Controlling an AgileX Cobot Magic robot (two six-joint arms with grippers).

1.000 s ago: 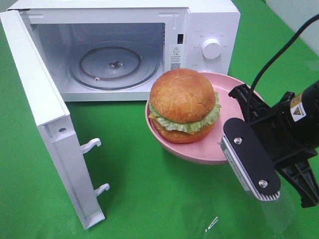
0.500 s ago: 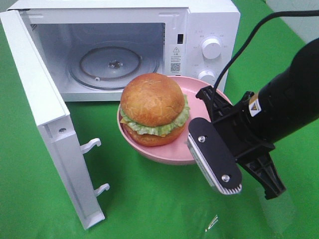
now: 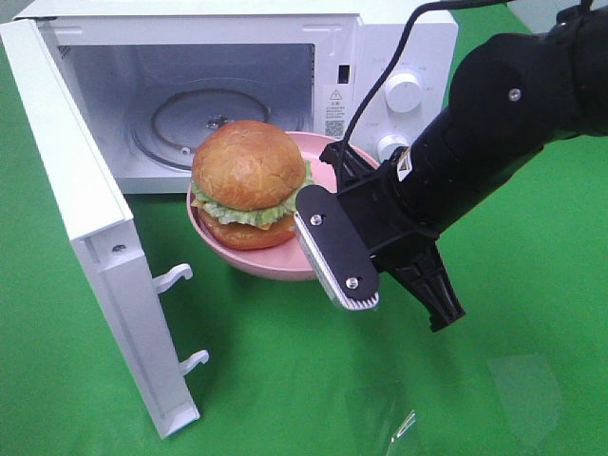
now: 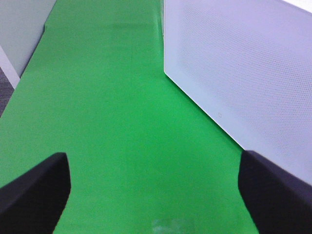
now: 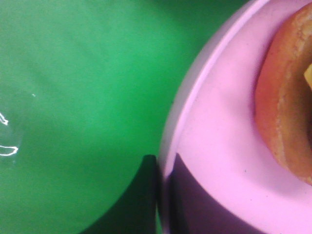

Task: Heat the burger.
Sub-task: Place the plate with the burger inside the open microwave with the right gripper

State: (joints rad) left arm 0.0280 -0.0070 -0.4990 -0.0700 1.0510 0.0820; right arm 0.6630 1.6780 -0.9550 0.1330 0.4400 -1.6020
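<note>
My right jaws clenched on near right rim of plate [image 3: 275, 266]. Burger [image 3: 249, 180] sits on plate, bun on top, lettuce poking out. Plate just in front of open microwave [image 3: 399, 38], at its mouth. Door [image 3: 85, 209] swung open at left. Glass tray [image 3: 185, 119] inside, behind burger. My left jaws wide apart, nothing between them, over green counter [image 4: 112, 122], beside door.
</note>
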